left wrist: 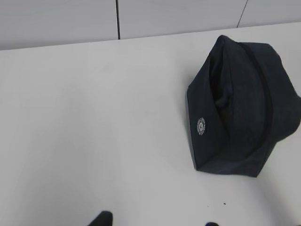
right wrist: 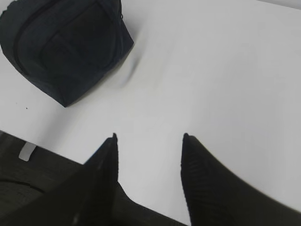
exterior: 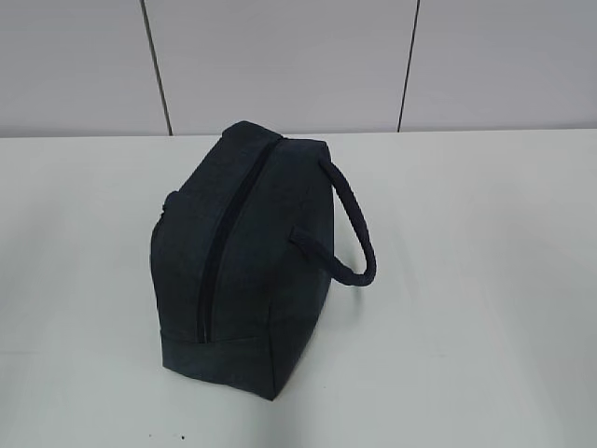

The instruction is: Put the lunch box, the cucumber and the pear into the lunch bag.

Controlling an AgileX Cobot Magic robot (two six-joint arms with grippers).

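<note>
The dark navy lunch bag (exterior: 247, 252) stands on the white table with its long zipper shut and its padded loop handle (exterior: 353, 224) hanging to the right. The same lunch bag (left wrist: 242, 103) fills the right of the left wrist view, and the lunch bag (right wrist: 66, 44) sits top left in the right wrist view. My left gripper (left wrist: 155, 222) shows only two dark tips at the bottom edge, wide apart and empty. With nothing between its fingers, my right gripper (right wrist: 149, 137) stands open over bare table, right of the bag. The lunch box, the cucumber and the pear are out of view.
A white table (exterior: 485, 280) carries the bag, with a pale panelled wall (exterior: 280, 56) behind it. The table's front edge (right wrist: 42, 146) shows at the lower left of the right wrist view. No arm appears in the exterior view.
</note>
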